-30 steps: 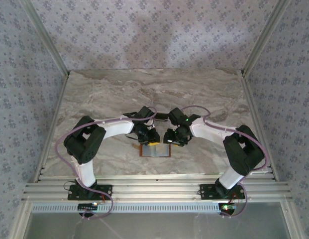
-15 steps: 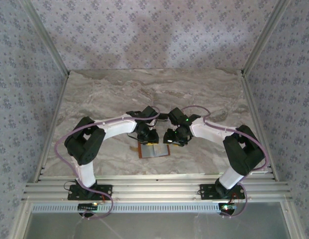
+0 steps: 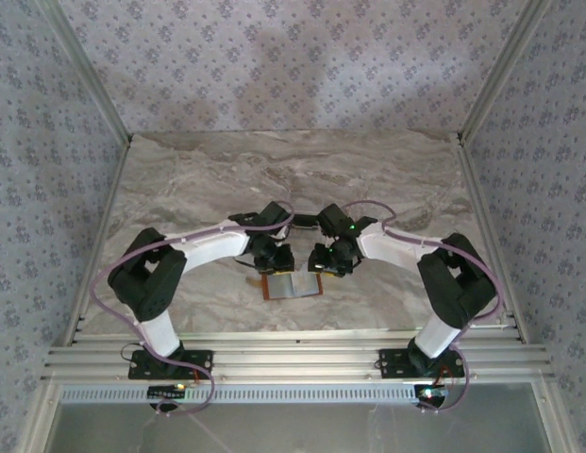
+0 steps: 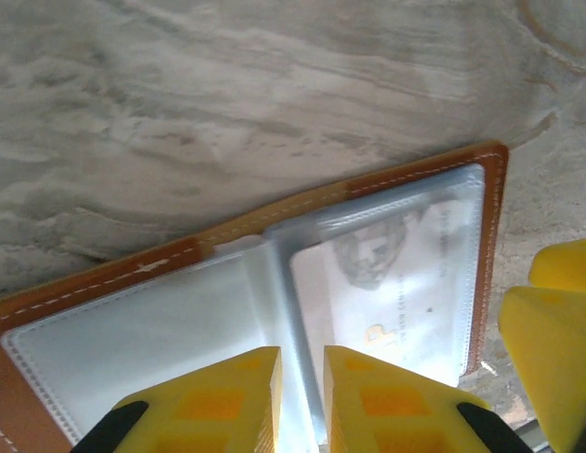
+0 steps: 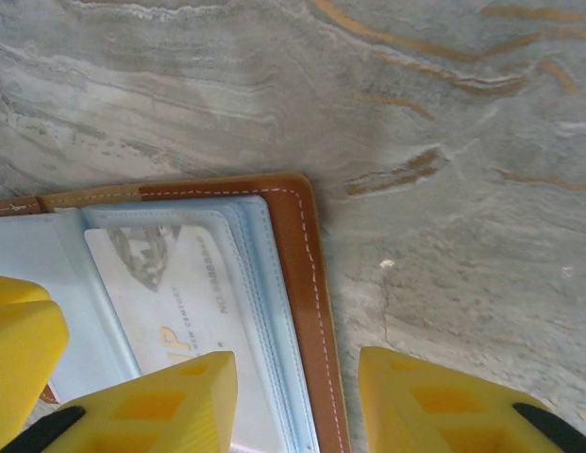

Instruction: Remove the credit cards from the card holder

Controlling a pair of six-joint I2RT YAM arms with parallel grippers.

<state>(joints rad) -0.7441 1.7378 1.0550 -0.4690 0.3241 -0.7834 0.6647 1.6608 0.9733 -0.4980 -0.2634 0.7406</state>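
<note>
Currently the holder [image 3: 293, 286] lies open & flat on the table [image 3: 179, 179], close to its near edge, abt midway along it, w/ both arms bent in over it. L gripper [image 4: 302, 370] sits over the centre fold, fingers nearly together w/ just a slim gap; can't tell if they nip the clear sleeve or merely hover. R gripper [image 5: 297, 373] has its fingers apart, straddling the holder's right edge: one finger over the sleeve, the other over bare table. A pale card [image 4: 396, 283] sits tucked inside the right-hand sleeve. Step in hand, prob.: pin the holder w/ one arm, work the card out w/ the other. To do it well, IMO: L should press down at the fold so the holder can't slide or flip shut. R needs a pad on the card itself, then a drag toward the sleeve's open side; can't tell which side that is. Go slow: the plastic looks slick, & a pinch taking sleeve plus leather would lift the whole holder, not the card.
</note>
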